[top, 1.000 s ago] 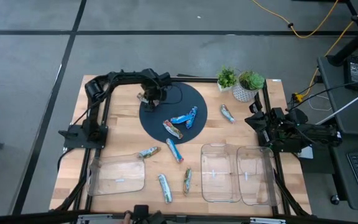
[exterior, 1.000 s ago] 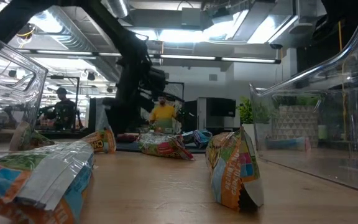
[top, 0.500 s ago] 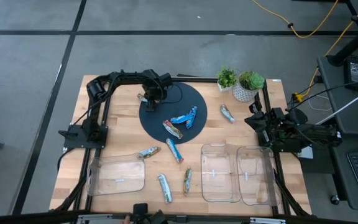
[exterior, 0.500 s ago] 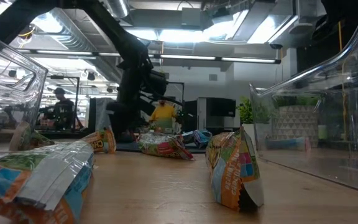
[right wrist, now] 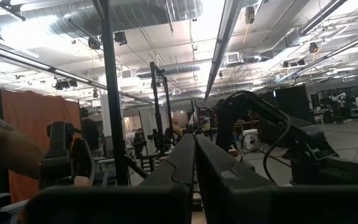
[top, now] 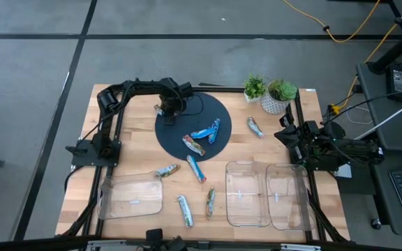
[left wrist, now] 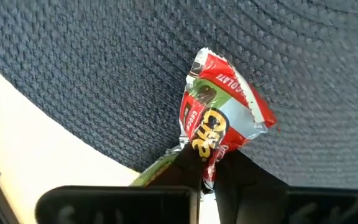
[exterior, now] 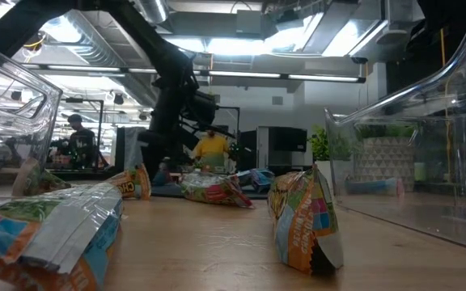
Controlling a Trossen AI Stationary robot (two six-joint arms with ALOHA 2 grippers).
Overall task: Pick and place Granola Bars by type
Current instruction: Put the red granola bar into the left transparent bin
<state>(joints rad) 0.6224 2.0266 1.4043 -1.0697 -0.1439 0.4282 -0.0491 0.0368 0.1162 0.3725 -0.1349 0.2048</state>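
Note:
My left gripper (top: 167,108) stands at the far left edge of the round dark mat (top: 218,111), shut on a red, silver and green granola bar (left wrist: 219,115). Two blue bars (top: 210,130) and a red-green one (top: 194,145) lie on the mat. A silver bar (top: 255,127) lies on the wood to its right. Nearer the front lie a blue bar (top: 196,168) and green ones (top: 167,170), (top: 184,210), (top: 210,202). My right gripper (right wrist: 194,155) is shut on nothing at the table's right edge. My left gripper pinches the bar's middle between its two fingers, coming from above. The fingers clamp across the bar. The rest of the wrapper stretches away from the fingertips over the mat; whether it is lifted clear I cannot tell.
Three clear plastic trays stand along the front: one at the left (top: 131,196), two at the right (top: 248,193), (top: 288,196). Two potted plants (top: 269,89) stand at the far right. People show in the room behind the table (exterior: 79,141).
My left gripper has shut on the middle of the red-silver bar at the mat's far left edge, barely shifting its place. The bar stays where it was.

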